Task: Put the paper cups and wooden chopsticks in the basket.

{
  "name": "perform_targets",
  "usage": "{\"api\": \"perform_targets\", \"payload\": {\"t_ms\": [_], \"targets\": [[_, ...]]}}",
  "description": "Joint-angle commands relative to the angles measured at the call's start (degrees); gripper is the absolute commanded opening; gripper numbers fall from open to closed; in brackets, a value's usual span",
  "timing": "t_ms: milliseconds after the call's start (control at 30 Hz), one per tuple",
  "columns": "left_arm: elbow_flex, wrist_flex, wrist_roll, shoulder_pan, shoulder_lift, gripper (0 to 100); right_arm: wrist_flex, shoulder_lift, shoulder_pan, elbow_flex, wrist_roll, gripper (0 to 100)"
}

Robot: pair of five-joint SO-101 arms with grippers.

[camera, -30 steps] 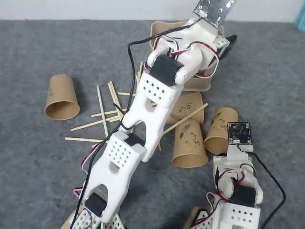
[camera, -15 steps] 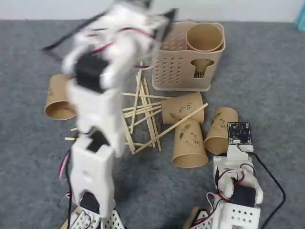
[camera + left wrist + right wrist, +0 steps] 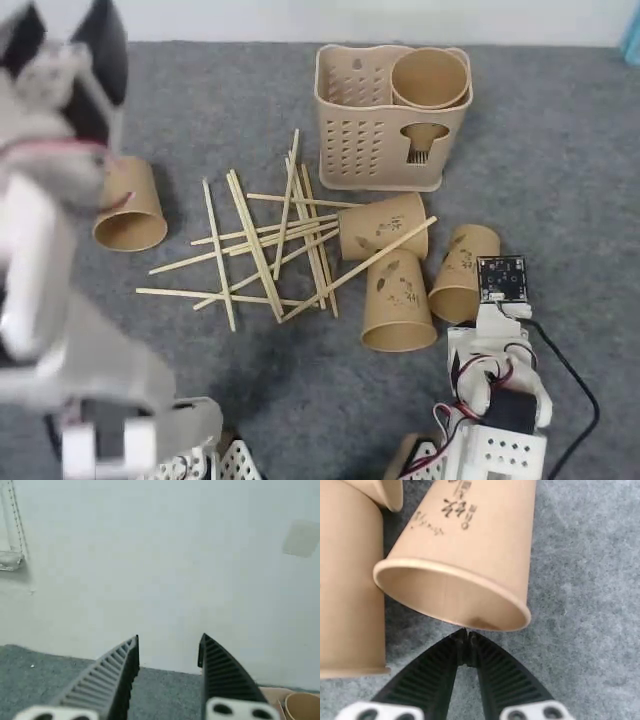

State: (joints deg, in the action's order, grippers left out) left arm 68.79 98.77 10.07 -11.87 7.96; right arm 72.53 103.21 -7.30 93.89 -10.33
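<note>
Brown paper cups [image 3: 398, 300] and thin wooden chopsticks [image 3: 255, 245] lie mid-frame, just below the tan plastic basket [image 3: 365, 140] at the top, left gripper [image 3: 170, 637] part open, right gripper [image 3: 467, 634] pinched tight, holding nothing.

My right gripper [image 3: 466, 639] is black ribbed plastic (matt, not shiny). The paper cups [image 3: 398, 300] look matt brown, the chopsticks [image 3: 254, 247] bare wood, the basket [image 3: 370, 140] smooth plastic, the carpet [image 3: 560, 150] rough grey cloth.

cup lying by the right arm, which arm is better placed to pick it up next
Right. The right hand sits shut at the rim of that cup. The left hand is open, raised and facing the wall.
</note>
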Motion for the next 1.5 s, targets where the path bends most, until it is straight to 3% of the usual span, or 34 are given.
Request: {"api": "perform_targets", "payload": {"t_ms": [0, 267, 567, 667, 867, 1100, 1300, 1467], "targets": [[-19.82, 1.14, 0.88, -0.70, 17.41, 19, -0.75, 0.75, -0.31, -0.26, -0.79, 0.9], [-55.08, -0.62, 1.05, -0.70, 37.10, 19, -0.66, 0.75, -0.40, -0.26, -0.79, 0.9], [-99.38, -20.48, 1.14, -0.70, 62.77, 19, -0.66, 0.75, -0.57, -0.26, -0.79, 0.9], [-105.19, -24.53, 1.14, -2.64, 66.90, 19, -0.66, 0.75, -0.57, -0.26, -0.79, 0.9], [-112.31, -28.04, 1.05, -6.51, 62.33, 19, -0.66, 0.66, -0.40, -0.26, -0.79, 0.9], [-122.24, -42.64, 1.14, -6.77, 48.70, 19, -0.66, 0.66, -0.57, -0.26, -0.79, 0.9], [-127.08, -53.54, 3.87, -11.34, 41.58, 20, -0.66, 0.66, -0.48, -0.26, -0.79, 0.9], [-135.25, -62.51, 5.36, -11.96, 41.05, 29, -0.66, 0.66, -0.40, -0.26, -0.79, 0.9]]}}
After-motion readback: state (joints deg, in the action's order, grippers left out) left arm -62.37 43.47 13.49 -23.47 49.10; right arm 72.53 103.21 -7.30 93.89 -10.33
